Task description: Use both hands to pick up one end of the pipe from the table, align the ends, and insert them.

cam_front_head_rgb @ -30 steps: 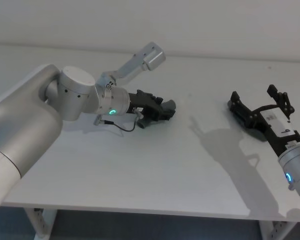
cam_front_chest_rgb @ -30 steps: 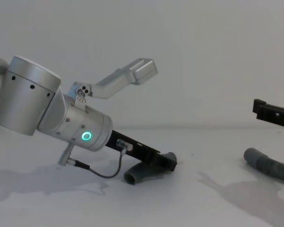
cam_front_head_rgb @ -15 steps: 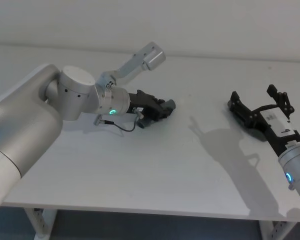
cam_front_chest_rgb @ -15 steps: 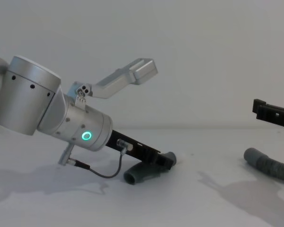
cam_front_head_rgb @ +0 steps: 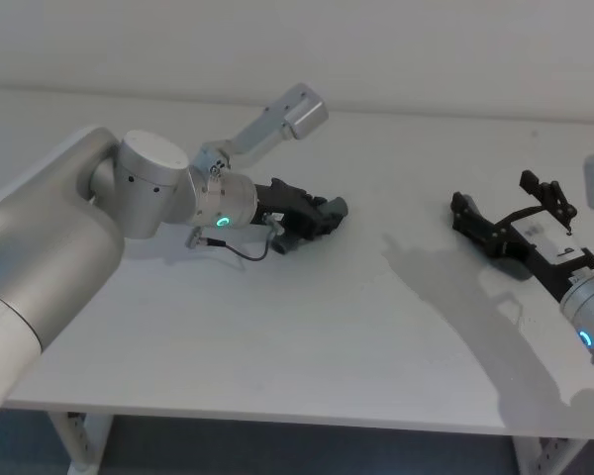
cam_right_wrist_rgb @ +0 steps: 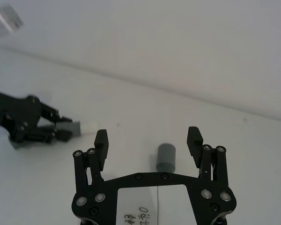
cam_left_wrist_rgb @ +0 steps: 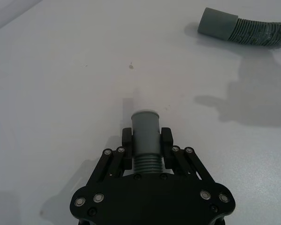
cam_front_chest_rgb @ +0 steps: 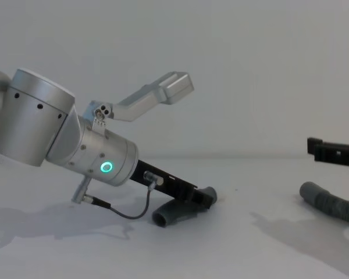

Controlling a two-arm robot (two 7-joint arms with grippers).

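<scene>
The pipe lies in two pieces on the white table [cam_front_head_rgb: 327, 327]. The short curved piece [cam_front_chest_rgb: 173, 214] rests by its open end on the table, and my left gripper [cam_left_wrist_rgb: 145, 149] is shut on its smooth grey cuff [cam_left_wrist_rgb: 144, 127] just ahead of the ribs. From the right wrist, its grey tip [cam_right_wrist_rgb: 86, 126] pokes out past the left gripper [cam_right_wrist_rgb: 37, 123]. The longer piece [cam_front_chest_rgb: 330, 204] lies at the right, its plain cuff [cam_right_wrist_rgb: 166, 157] pointing toward the short piece. My right gripper [cam_right_wrist_rgb: 148, 139] hangs open above that cuff, one finger on each side, not touching it.
The left arm's silver wrist with its green ring light [cam_front_head_rgb: 221, 221] and a loose black cable [cam_front_chest_rgb: 131, 214] sit low over the table's left half. The longer piece [cam_left_wrist_rgb: 246, 31] lies well away from the left gripper, with bare table between the two pieces.
My left gripper's fingers have closed in on the short piece. My right gripper has come down and shifted a little over the longer piece's cuff.
</scene>
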